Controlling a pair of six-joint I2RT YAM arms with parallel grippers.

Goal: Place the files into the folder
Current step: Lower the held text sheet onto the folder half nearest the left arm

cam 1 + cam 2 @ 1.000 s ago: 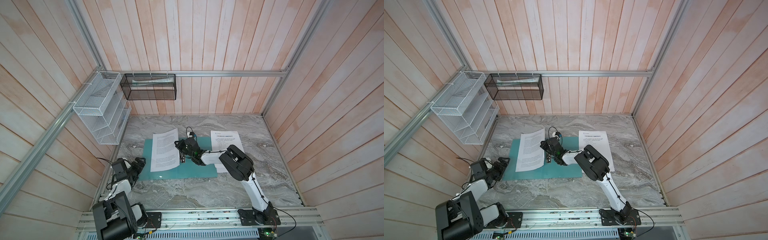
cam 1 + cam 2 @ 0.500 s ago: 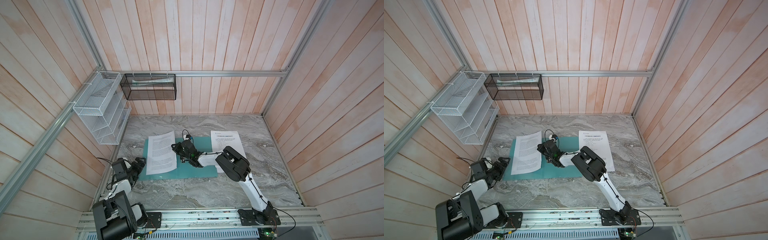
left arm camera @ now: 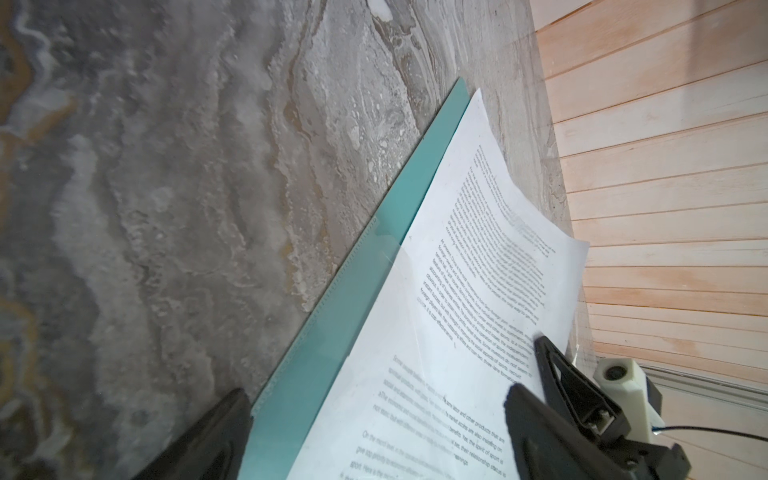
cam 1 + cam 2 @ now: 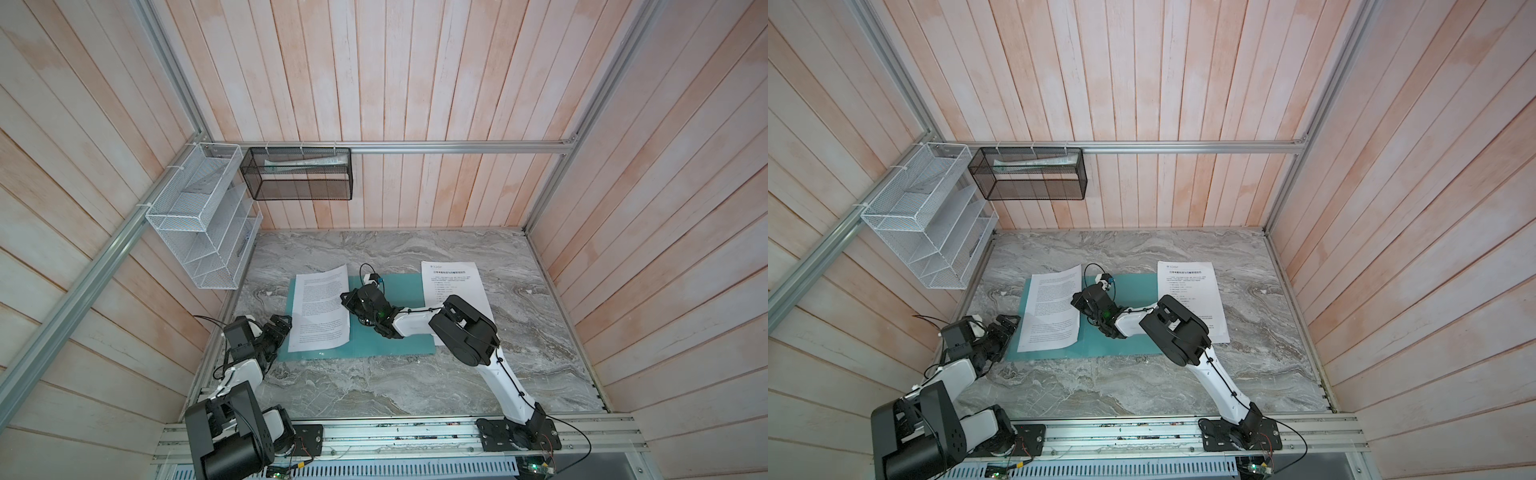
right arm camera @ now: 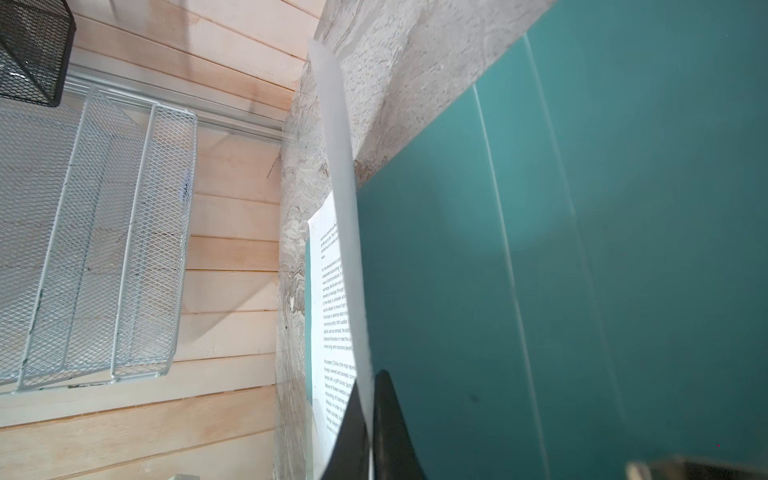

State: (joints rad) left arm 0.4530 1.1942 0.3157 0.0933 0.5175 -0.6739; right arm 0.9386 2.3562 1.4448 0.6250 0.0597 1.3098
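The teal folder [image 4: 401,291] [image 4: 1133,291] lies open and flat on the marble table. One of the files, a text sheet [image 4: 322,309] [image 4: 1052,309], rests on the folder's left half. My right gripper [image 4: 345,297] [image 4: 1077,299] [image 5: 368,399] is shut on that sheet's right edge [image 5: 345,208], which curls up off the folder [image 5: 582,249]. A second sheet with a heading [image 4: 451,286] [image 4: 1187,291] lies at the folder's right edge, partly under the right arm. My left gripper [image 4: 284,323] [image 4: 1011,322] [image 3: 374,432] stands open at the folder's left edge [image 3: 374,249], holding nothing.
A white wire rack [image 4: 203,232] hangs on the left wall. Beside it, a black mesh basket [image 4: 299,174] with rolled papers hangs on the back wall. Wooden walls close in the marble table [image 4: 374,382] on three sides.
My right gripper has moved left across the folder, drawing the sheet with it. The left arm has stayed put.
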